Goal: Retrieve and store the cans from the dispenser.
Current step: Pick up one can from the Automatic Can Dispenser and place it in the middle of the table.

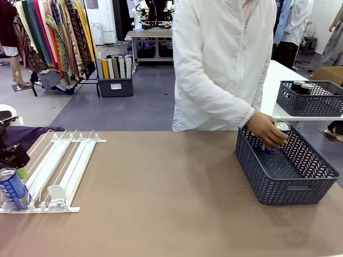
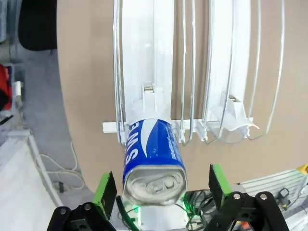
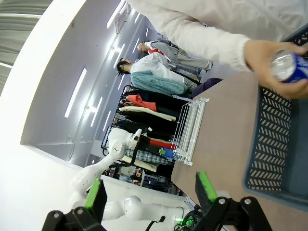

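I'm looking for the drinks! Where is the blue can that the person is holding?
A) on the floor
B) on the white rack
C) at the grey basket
C: the person's hand holds the blue can at the grey basket, across the table from the white rack.

The place looks like a lab or workshop, partly dressed as a shop. A brown-topped bench stands on a bare grey floor, with a flat white wire-and-plastic dispenser rack at its left end. Beyond the far edge, a rail of colourful hanging garments stands beside a dark grey crate of upright boards. Farther back is a metal work table loaded with equipment. In the right wrist view, long white strip lights run along a high ceiling.
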`<state>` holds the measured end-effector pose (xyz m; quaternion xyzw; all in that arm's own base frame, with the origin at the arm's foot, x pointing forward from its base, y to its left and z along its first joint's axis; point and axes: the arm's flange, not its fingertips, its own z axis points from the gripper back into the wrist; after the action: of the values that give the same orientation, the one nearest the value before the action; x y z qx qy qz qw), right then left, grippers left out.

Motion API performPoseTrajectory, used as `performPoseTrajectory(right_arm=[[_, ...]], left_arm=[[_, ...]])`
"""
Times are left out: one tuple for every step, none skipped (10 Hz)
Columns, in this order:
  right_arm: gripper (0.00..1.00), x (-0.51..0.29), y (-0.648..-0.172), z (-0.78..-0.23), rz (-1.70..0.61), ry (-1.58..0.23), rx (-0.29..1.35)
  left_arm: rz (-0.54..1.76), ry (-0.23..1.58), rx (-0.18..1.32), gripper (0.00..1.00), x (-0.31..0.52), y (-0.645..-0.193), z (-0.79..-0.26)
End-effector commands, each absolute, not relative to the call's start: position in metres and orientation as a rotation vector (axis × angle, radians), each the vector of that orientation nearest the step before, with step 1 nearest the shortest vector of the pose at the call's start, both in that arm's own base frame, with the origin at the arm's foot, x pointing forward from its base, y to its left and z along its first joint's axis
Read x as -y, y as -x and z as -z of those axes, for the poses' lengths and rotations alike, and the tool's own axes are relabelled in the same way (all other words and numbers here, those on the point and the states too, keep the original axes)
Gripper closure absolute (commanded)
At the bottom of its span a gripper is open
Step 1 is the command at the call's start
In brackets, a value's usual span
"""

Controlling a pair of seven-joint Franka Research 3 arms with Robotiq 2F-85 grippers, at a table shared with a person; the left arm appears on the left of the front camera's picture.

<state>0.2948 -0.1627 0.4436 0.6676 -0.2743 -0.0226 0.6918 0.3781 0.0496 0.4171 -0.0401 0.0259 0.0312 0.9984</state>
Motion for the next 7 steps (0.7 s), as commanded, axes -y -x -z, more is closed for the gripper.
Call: performPoseTrajectory(right_arm=[[0.00,0.163,-0.296,-0.448,0.050,-1.503,0.621],[0.00,0.163,-0.296,-0.448,0.050,-1.503,0.621],[0.00,0.163,-0.296,-0.448,0.050,-1.503,0.621],[0.00,0.163,-0.296,-0.448,0.050,-1.503,0.621],[0.00,0.163,-0.296,-0.448,0.050,-1.503,0.621],[0.00,0.163,-0.296,-0.448,0.050,-1.503,0.621],[0.00,0.163,-0.296,-0.448,0.050,-1.503,0.621]], left_arm=[[-0.089,0.059,-0.088,0.00,-0.050,-0.386,-0.414],[-0.095,0.063,-0.095,0.00,-0.051,-0.387,-0.410],[-0.095,0.062,-0.094,0.00,-0.050,-0.389,-0.406],[-0.097,0.062,-0.092,0.00,-0.049,-0.390,-0.402],[-0.093,0.068,-0.085,0.00,-0.050,-0.390,-0.403],[-0.089,0.069,-0.110,0.00,-0.050,-0.391,-0.401],[-0.092,0.057,-0.121,0.43,-0.050,-0.391,-0.400]])
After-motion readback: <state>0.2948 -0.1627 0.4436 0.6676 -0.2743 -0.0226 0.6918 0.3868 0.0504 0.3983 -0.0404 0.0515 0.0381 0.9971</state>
